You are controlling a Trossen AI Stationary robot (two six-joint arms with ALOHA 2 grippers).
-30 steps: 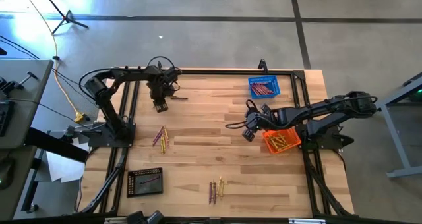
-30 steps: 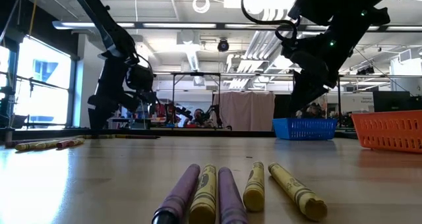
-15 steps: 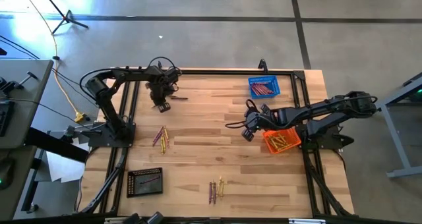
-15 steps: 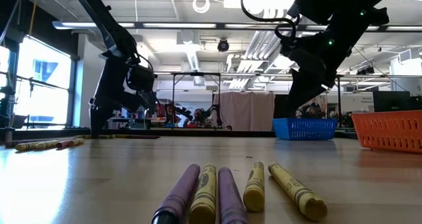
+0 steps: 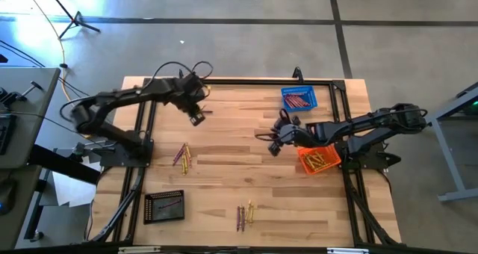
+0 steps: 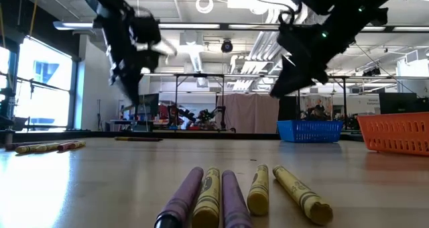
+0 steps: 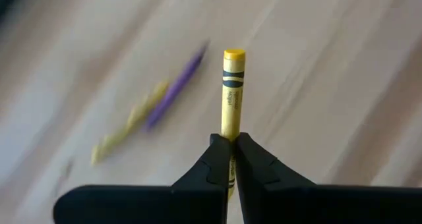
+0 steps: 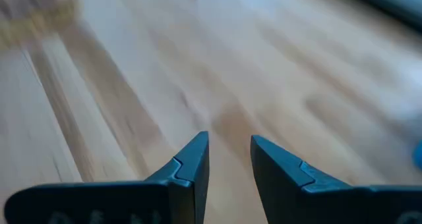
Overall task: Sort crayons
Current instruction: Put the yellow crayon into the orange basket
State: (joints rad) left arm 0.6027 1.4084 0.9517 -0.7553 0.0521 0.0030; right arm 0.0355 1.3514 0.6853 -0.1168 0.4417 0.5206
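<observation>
Left end effector: now closed on slim yellow wax crayon, lifted off the wooden worktop
Change: pick done, sorting drop pending
Right end effector: open, empty, near orange mesh basket

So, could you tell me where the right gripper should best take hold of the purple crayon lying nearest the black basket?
Probably mid-length. The purple crayon lies flat beside others, so the open right gripper should descend from straight above, fingers straddling its thin width.
</observation>
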